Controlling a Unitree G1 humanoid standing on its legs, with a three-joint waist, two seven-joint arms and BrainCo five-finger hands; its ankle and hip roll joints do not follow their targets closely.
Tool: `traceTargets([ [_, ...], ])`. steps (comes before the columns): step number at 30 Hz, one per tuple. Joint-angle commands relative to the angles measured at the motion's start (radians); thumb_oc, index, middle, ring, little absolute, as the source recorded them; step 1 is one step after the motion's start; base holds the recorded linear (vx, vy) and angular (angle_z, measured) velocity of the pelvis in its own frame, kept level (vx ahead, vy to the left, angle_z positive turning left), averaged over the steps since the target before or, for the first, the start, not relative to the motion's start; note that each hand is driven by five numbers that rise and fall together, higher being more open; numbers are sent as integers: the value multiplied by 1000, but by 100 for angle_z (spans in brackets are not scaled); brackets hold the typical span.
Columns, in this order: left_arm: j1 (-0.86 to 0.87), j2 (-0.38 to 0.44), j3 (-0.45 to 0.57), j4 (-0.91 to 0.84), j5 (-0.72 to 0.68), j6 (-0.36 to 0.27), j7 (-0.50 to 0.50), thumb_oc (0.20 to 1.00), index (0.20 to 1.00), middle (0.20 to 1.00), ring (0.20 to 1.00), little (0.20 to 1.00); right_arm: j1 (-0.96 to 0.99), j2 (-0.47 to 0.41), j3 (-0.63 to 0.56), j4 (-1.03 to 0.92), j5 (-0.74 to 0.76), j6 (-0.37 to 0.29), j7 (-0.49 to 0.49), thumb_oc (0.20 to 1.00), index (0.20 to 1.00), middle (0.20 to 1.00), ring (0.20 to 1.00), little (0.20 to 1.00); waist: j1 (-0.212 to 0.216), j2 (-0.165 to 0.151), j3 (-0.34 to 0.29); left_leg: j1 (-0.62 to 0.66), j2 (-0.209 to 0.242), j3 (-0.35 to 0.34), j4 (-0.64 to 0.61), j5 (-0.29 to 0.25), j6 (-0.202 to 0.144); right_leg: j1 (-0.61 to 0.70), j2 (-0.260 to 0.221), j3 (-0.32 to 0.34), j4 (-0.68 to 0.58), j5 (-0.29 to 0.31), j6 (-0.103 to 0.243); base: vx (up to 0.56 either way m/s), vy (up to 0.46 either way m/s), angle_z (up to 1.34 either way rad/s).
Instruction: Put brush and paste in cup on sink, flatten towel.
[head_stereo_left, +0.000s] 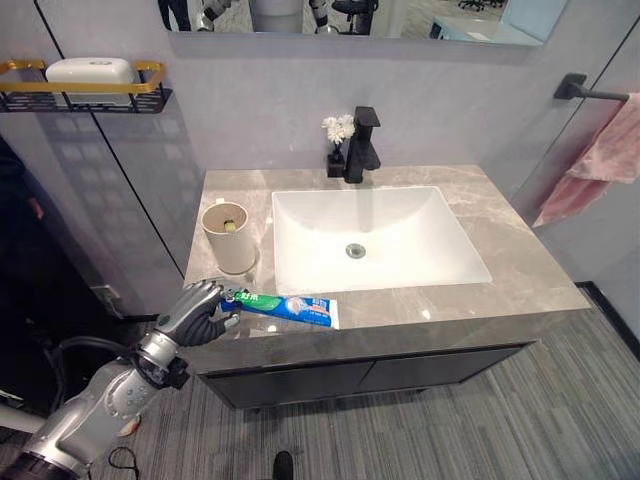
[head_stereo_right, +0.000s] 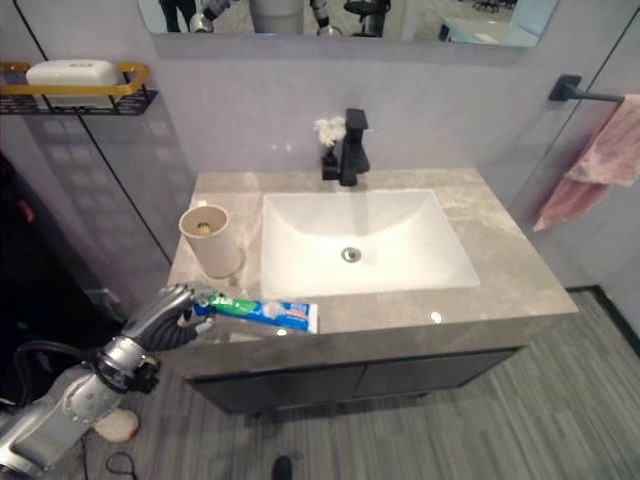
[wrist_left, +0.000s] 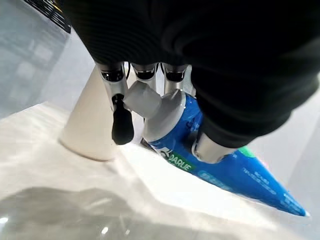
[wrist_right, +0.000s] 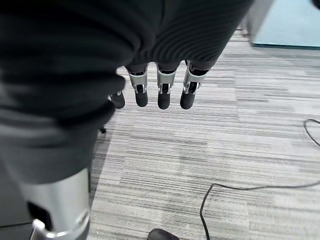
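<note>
A: At the front left corner of the grey marble counter (head_stereo_left: 520, 262), head views: the left hand (head_stereo_left: 198, 314) grips the cap end of the blue-and-green toothpaste tube (head_stereo_left: 290, 307), which is held in the air just in front of the cream cup (head_stereo_left: 229, 237).

B: Left wrist view?

A: Fingers (wrist_left: 121, 116) and thumb pinch the tube's neck; the cup is close beyond.

B: The right hand (wrist_right: 155, 90)?

A: Relaxed, holding nothing, above the carpet.

B: So, the paste step. Next: lift, tip upright, drop it into the cup. The pink towel (head_stereo_left: 604, 160) waits.

White lettering runs along the blue and green paste tube (head_stereo_left: 285, 306), which is held at about seven o'clock above the bench (head_stereo_left: 520, 260); its finer print is too small to read.
</note>
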Motion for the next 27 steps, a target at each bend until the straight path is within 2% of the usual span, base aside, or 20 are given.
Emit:
traceTargets([
  [1, -102, -40, 111, -69, -41, -27, 105, 200, 200, 200, 200, 200, -39, -1, -8, 29, 120, -7, -37, 1000, 1000, 1000, 1000, 1000, -18, -21, -33, 40, 95, 60, 6, -47, -70, -76, -82, 0, 39, 97, 105, 5, 15, -12],
  [3, -168, -100, 85, -85, -65, -20, 135, 200, 200, 200, 200, 200, -49, 9, -61, 50, 235, -14, -46, 1000, 1000, 1000, 1000, 1000, -30, -25, -42, 44, 95, 68, 6, -51, -69, -76, -84, 6, 40, 98, 107, 6, 19, -6],
  [7, -256, -122, 59, -96, -62, -9, 160, 200, 200, 200, 200, 200, -58, -4, -113, 54, 341, -22, -38, 1000, 1000, 1000, 1000, 1000, -40, -26, -47, 50, 97, 77, 6, -56, -69, -77, -86, 14, 43, 101, 108, -1, 10, -11],
  [10, -369, -119, 42, -75, -34, 15, 195, 200, 200, 200, 200, 200, -72, -60, -179, 23, 436, -45, -58, 1000, 1000, 1000, 1000, 1000, -60, -32, -56, 58, 100, 90, 6, -62, -69, -76, -85, 29, 44, 103, 110, -8, 6, -14],
  [11, -416, -122, 42, -60, -18, 23, 219, 200, 200, 200, 200, 200, -75, -96, -244, 1, 502, -63, -74, 1000, 1000, 1000, 1000, 1000, -69, -32, -59, 63, 102, 96, 6, -65, -69, -77, -85, 37, 45, 104, 112, -1, 10, -7],
  [12, -419, -123, 40, -59, -17, 23, 220, 200, 200, 200, 200, 200, -75, -97, -245, 1, 503, -63, -74, 1000, 1000, 1000, 1000, 1000, -68, -32, -58, 63, 102, 97, 6, -65, -69, -77, -84, 37, 45, 104, 112, 6, 13, -8],
  [13, -447, -118, 49, -57, 1, 33, 242, 200, 200, 200, 200, 200, -81, -127, -312, -24, 577, -81, -99, 1000, 1000, 1000, 1000, 1000, -79, -34, -64, 64, 102, 101, 6, -67, -69, -77, -84, 41, 43, 104, 113, 5, 7, -11],
  [14, -453, -121, 45, -55, 2, 33, 244, 200, 200, 200, 200, 200, -80, -129, -316, -25, 578, -81, -100, 1000, 1000, 1000, 1000, 1000, -75, -33, -62, 65, 102, 101, 6, -68, -69, -76, -84, 41, 43, 104, 113, 6, 17, -28],
  [17, -511, -97, 60, -59, 37, 43, 283, 200, 200, 200, 200, 200, -95, -221, -400, -120, 612, -121, -149, 1000, 1000, 1000, 1000, 1000, -93, -32, -71, 70, 103, 109, 6, -73, -69, -76, -84, 51, 42, 105, 115, 1, 11, -14],
  [19, -534, -86, 71, -54, 63, 46, 302, 200, 200, 200, 200, 200, -76, -263, -443, -258, 545, -144, -207, 1000, 1000, 1000, 1000, 1000, -100, -27, -73, 73, 105, 114, 6, -75, -68, -76, -84, 55, 42, 105, 118, 2, 8, -6],
  [20, -535, -87, 70, -53, 64, 46, 302, 200, 200, 200, 200, 200, -74, -262, -445, -261, 543, -142, -209, 1000, 1000, 1000, 1000, 1000, -99, -26, -73, 73, 105, 114, 6, -75, -68, -76, -84, 55, 42, 105, 118, -3, 21, -11],
  [21, -554, -74, 86, -55, 94, 54, 317, 200, 200, 200, 200, 200, -69, -306, -475, -475, 439, -178, -287, 1000, 1000, 1000, 1000, 1000, -110, -21, -76, 76, 105, 120, 6, -76, -66, -76, -85, 59, 42, 106, 118, 2, 19, -13],
  [22, -555, -77, 85, -54, 96, 54, 318, 200, 200, 200, 200, 200, -58, -297, -483, -501, 423, -165, -301, 1000, 1000, 1000, 1000, 1000, -109, -20, -76, 76, 106, 119, 6, -78, -66, -76, -85, 59, 43, 105, 119, 8, 32, -14],
  [24, -588, -72, 106, -50, 135, 64, 345, 200, 200, 200, 200, 200, -68, -309, -541, -844, 277, -203, -400, 1000, 1000, 1000, 1000, 1000, -122, -8, -84, 84, 105, 127, 6, -82, -62, -77, -85, 70, 45, 103, 119, 26, 26, -10],
  [25, -605, -72, 103, -49, 149, 66, 352, 200, 200, 200, 200, 200, -85, -311, -542, -911, 254, -228, -409, 1000, 1000, 1000, 1000, 1000, -123, -5, -89, 87, 105, 128, 6, -83, -60, -76, -85, 72, 46, 101, 118, 25, 15, -6],
  [27, -636, -69, 103, -41, 158, 77, 352, 200, 200, 200, 200, 200, -129, -319, -526, -1097, 186, -232, -409, 1000, 1000, 1000, 1000, 1000, -122, -3, -87, 89, 105, 133, 6, -78, -57, -78, -85, 76, 50, 102, 116, -10, 2, -2],
])
